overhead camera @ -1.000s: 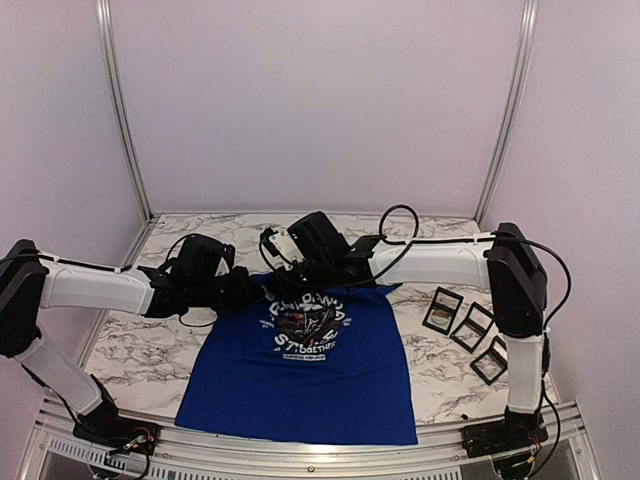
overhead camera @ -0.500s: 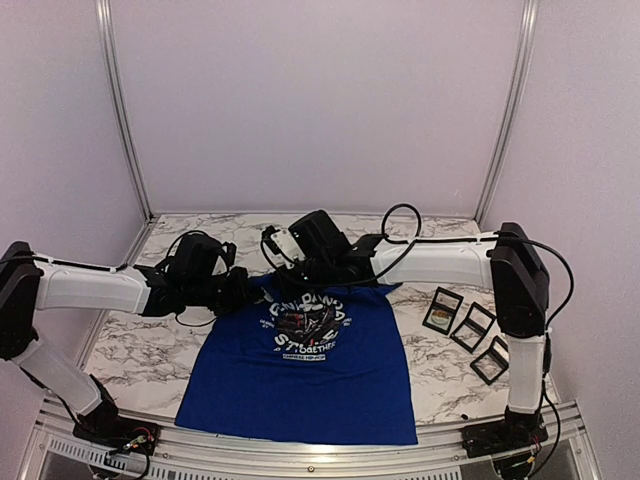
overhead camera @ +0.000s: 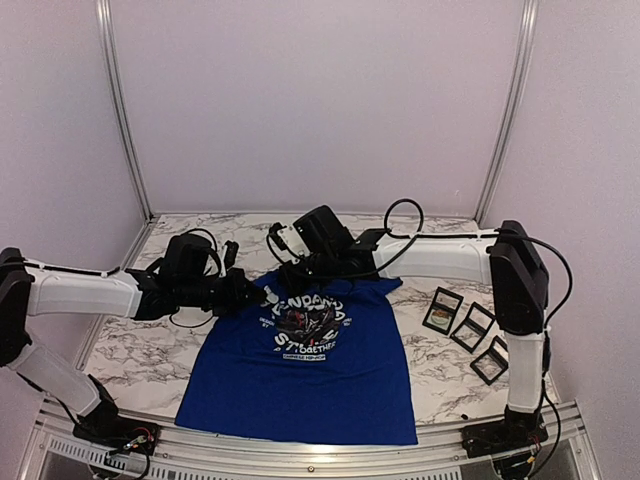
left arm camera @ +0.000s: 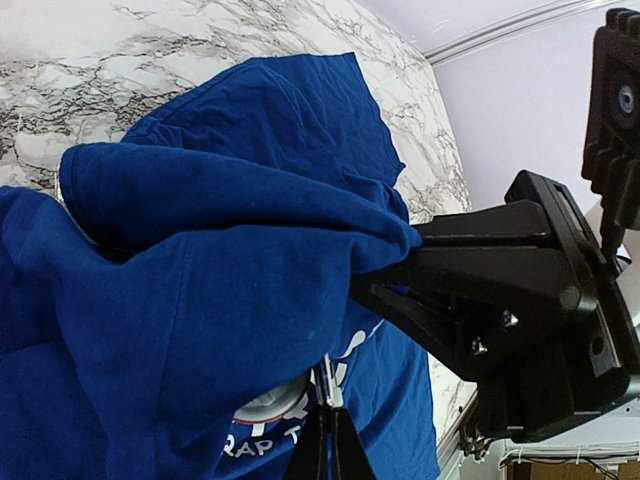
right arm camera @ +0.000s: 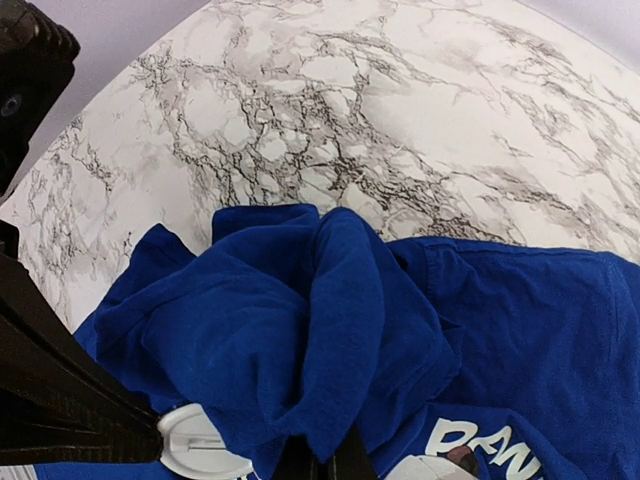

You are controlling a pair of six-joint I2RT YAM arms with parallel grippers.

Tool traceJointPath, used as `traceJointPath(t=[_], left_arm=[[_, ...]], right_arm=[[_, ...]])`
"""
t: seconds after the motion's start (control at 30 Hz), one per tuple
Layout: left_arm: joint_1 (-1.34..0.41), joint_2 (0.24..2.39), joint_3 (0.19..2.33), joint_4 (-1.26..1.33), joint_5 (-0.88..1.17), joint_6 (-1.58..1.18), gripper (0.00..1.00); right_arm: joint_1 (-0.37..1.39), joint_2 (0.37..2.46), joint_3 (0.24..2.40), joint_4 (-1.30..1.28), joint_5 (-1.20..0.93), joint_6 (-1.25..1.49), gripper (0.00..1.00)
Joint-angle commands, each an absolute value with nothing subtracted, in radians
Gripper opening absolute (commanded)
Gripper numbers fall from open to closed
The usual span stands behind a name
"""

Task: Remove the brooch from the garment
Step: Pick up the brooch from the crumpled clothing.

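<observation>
Logging position: the royal-blue T-shirt [overhead camera: 300,370] lies print-up on the marble table [overhead camera: 130,350], hem toward the arm bases. The left gripper [overhead camera: 243,291] is clenched on the brooch. The right gripper [overhead camera: 297,270] is clenched at the collar, with cloth bunched over its tips. A pale round disc [right arm camera: 200,442] sits just beside the right fingers, half under the fold; it is the brooch. Small black display boxes [overhead camera: 470,325] lie well apart, on the right.
</observation>
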State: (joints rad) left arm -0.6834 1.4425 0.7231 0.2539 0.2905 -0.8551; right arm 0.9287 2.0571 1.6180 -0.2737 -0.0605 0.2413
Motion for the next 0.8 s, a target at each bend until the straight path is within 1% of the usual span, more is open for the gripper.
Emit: traceJointPath(t=[0.0,0.33,0.37,0.67,0.77], left_arm=[[-0.678,1.416,0.698,0.318,0.372,-0.837,0.00],[-0.648,1.433,0.639,0.462,0.400,-0.917,0.00],[-0.646,1.439,0.636,0.483,0.405,-0.928,0.00],[-0.628,1.516,0.615,0.652,0.464,-1.049,0.00],[-0.626,1.540,0.605,0.712,0.479,-1.090,0.00]], right_arm=[[0.908,2.077,1.655,-0.298,-0.063,0.264,0.00],[0.876,2.039,1.589,-0.258,-0.149,0.307,0.00],[0.871,2.031,1.581,-0.253,-0.159,0.312,0.01],[0.854,1.900,1.490,-0.283,-0.188,0.353,0.39],[0.847,1.844,1.449,-0.290,-0.202,0.375,0.48]])
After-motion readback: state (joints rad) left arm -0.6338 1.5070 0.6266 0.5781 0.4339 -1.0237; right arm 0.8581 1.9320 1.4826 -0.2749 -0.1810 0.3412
